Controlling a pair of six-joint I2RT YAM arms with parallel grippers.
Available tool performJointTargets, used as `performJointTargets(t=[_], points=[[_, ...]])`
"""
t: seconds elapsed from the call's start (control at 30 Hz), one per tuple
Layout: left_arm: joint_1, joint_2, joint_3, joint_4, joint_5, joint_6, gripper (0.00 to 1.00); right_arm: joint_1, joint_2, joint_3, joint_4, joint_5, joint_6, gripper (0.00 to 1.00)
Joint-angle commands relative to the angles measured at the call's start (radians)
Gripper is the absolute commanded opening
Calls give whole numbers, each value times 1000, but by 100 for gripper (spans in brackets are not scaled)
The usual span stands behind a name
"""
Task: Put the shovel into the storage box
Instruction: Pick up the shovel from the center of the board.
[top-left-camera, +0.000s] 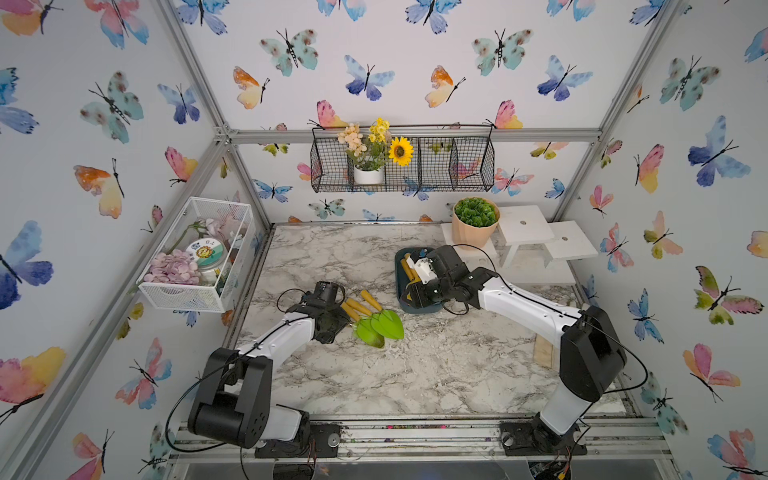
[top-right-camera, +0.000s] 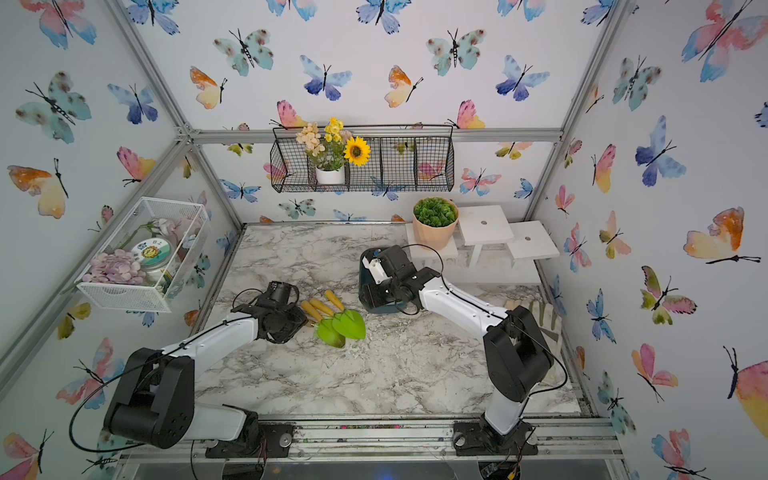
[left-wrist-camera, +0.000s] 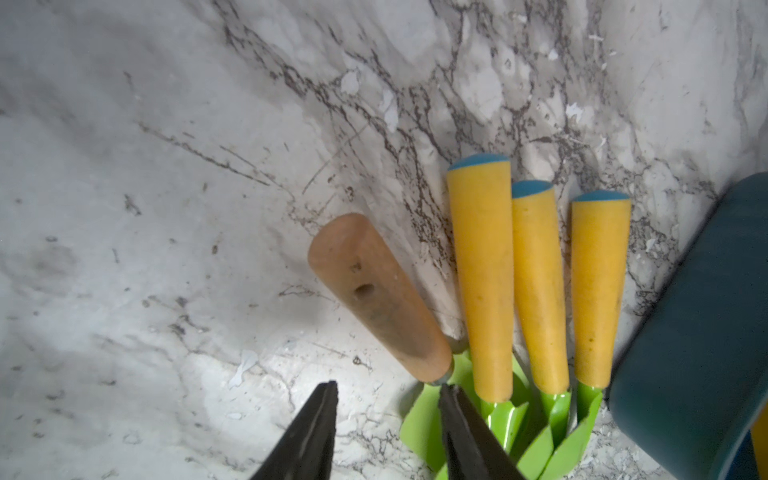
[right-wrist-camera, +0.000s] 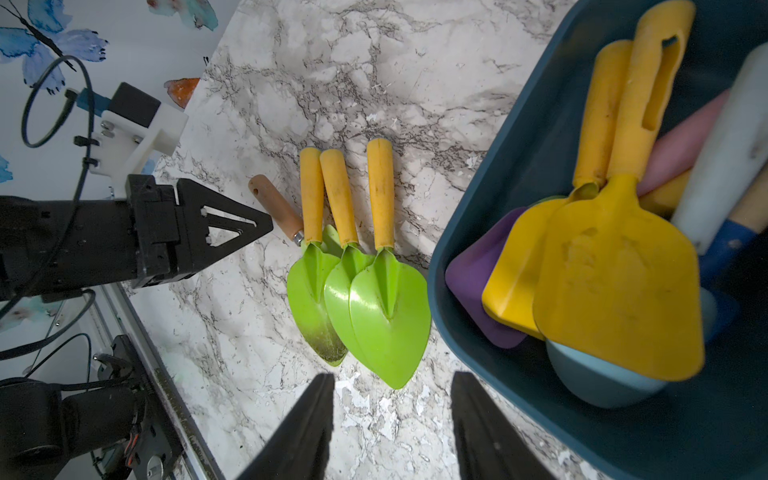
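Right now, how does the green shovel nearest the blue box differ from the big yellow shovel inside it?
The green shovel has a pointed, leaf-shaped blade; the yellow shovel has a broad, squarish one. The green one lies on the marble table, outside the box; the yellow one rests inside, atop other tools. Both have yellow handles.

Shovels (right-wrist-camera: 615, 291) crowd the storage box (right-wrist-camera: 498, 137) (marble tabletop (top-left-camera: 415, 365) open).

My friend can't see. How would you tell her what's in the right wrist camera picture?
Three green shovels with yellow handles lie side by side on the marble table, next to a teal storage box holding other shovels, yellow, purple and blue. The left tool points at a wooden handle beside them; the right tool hangs open and empty.
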Motion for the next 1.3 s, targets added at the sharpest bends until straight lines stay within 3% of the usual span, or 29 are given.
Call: performJointTargets(t=[0.0, 0.53, 1.27], points=[[9, 24, 27, 11, -10, -4, 47, 4, -23, -10, -8, 29, -3, 50], [8, 141, 64, 33, -21, 20, 48, 4, -47, -56, 19, 58, 22, 50], [17, 152, 31, 23, -44, 59, 29, 4, -75, -82, 27, 96, 34, 50]])
